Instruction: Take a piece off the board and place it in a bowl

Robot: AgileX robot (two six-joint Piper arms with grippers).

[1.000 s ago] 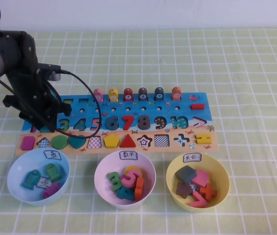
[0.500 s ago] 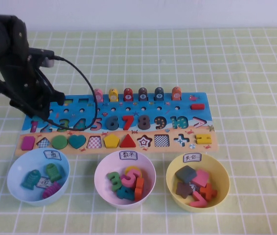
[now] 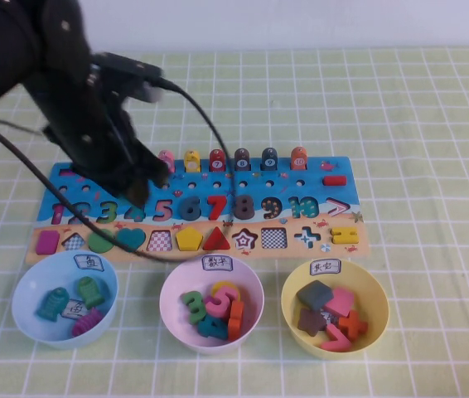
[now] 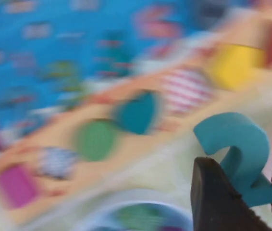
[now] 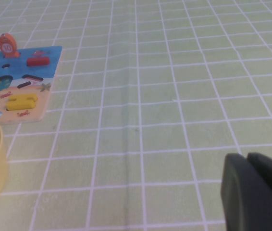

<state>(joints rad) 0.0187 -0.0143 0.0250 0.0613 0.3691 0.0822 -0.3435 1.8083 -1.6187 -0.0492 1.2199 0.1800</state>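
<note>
Teal number piece (image 4: 241, 154) sits clamped in the left gripper (image 4: 244, 199) above the board's (image 3: 317, 195) left end, so carry it level over the pink bowl (image 3: 172, 290) before releasing; right gripper (image 5: 251, 166), fingertips together, rests off-board.

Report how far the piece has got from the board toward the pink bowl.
Done: the teal 2 is off the board.
In hand: the left gripper holds it, shut on its base, above the board's left part.
Left: carry it to the pink bowl and release. The right gripper sits shut over bare tablecloth.
</note>
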